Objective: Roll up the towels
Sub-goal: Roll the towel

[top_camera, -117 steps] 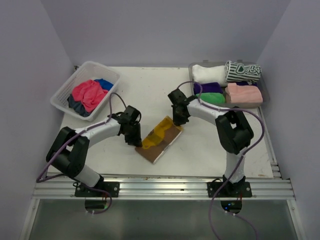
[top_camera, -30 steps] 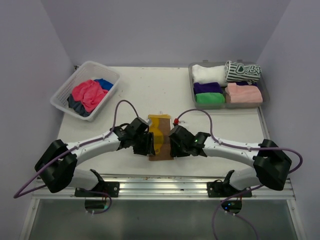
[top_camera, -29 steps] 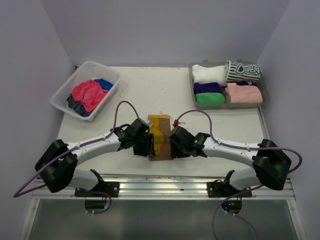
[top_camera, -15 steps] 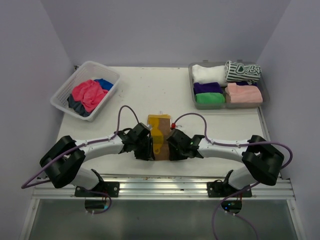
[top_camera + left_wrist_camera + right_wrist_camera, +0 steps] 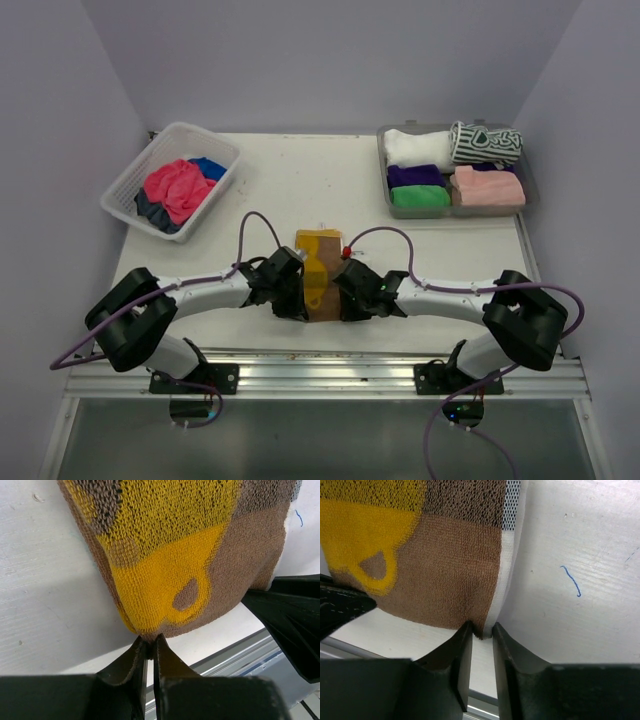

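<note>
As left fingers (image 5: 127, 665) pinch one towel (image 5: 165, 570) corner, right fingers (image 5: 461, 655) stand part open around another.

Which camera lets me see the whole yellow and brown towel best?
The top external view: the yellow-and-brown towel shows at full length on the table. The left wrist view shows only its near edge, pinched by the left gripper; the right wrist view only a yellow-and-brown part, with a corner between the right gripper's fingertips.

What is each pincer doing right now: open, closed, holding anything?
Left pincer: closed on the near edge of the yellow-and-brown towel.
Right pincer: part open around the same towel's near edge.
</note>
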